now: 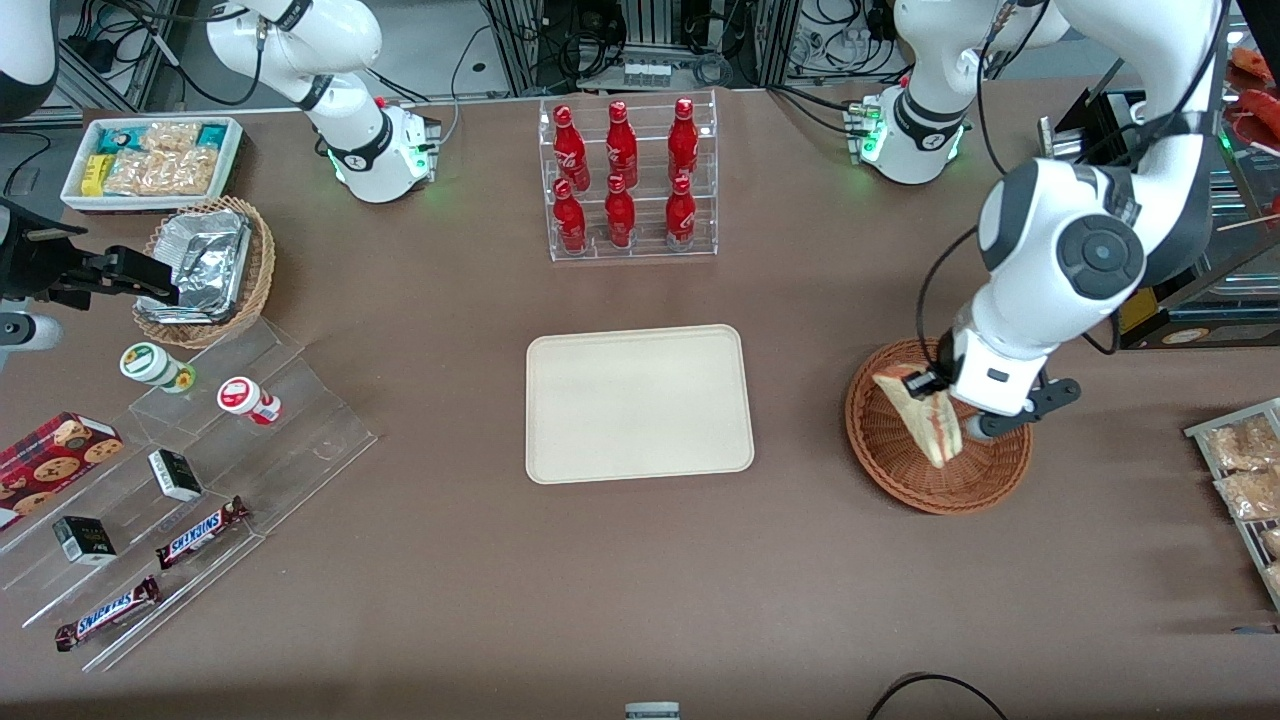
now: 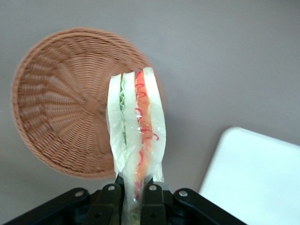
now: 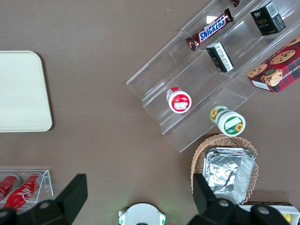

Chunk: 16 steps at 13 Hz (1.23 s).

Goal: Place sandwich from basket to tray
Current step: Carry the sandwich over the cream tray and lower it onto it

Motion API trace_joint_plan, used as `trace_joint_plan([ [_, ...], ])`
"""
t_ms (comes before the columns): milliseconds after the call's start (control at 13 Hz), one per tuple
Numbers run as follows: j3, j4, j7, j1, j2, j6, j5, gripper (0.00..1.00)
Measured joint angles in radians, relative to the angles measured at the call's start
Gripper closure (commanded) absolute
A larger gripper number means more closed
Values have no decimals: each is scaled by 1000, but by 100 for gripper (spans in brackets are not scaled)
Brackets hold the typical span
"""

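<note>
Gripper (image 2: 137, 199) up over the basket (image 2: 61, 105), clear of the weave. Fingers (image 2: 108, 199) pinched hard on the sandwich (image 2: 136, 126), one on each bread face, at the narrow end of the wedge. Sandwich wrapped in clear film, sticking out straight from the fingertips, cut edge showing: pale bread outside, a green layer toward one finger, a red and orange layer toward the other. Past the tip of the sandwich, only bare reddish-brown wicker bowl, nothing else seen in it. Off to the side of the fingers, a rounded corner of the tray (image 2: 255, 176), pale and flat, apart from the basket with brown table (image 2: 225, 56) between.

From the front: gripper (image 1: 940, 392) low under the white wrist, held above the basket (image 1: 900, 470). Sandwich (image 1: 925, 418) hung tilted from the fingers, its free end pointing down toward the front rim, lifted off the basket floor as far as could be told. Tray (image 1: 638, 403) well apart from the fingers, toward the parked arm's end of the table, bare. Farther from the camera than the tray, a clear rack of red bottles (image 1: 624, 178).
</note>
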<state>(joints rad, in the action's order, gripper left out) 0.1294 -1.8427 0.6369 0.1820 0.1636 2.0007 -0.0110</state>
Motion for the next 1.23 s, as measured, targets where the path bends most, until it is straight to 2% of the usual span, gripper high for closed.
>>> trace_joint_plan([
  [308,9,103,10,211,77,-4,-1,100],
  [692,9,334,121,438,331,31,-1,100],
  [923,5,398,143,518,441,113,16,100],
  [1077,5,407,182,540,484,152,66,100],
  [1231,5,408,191,547,515,194,81,100],
])
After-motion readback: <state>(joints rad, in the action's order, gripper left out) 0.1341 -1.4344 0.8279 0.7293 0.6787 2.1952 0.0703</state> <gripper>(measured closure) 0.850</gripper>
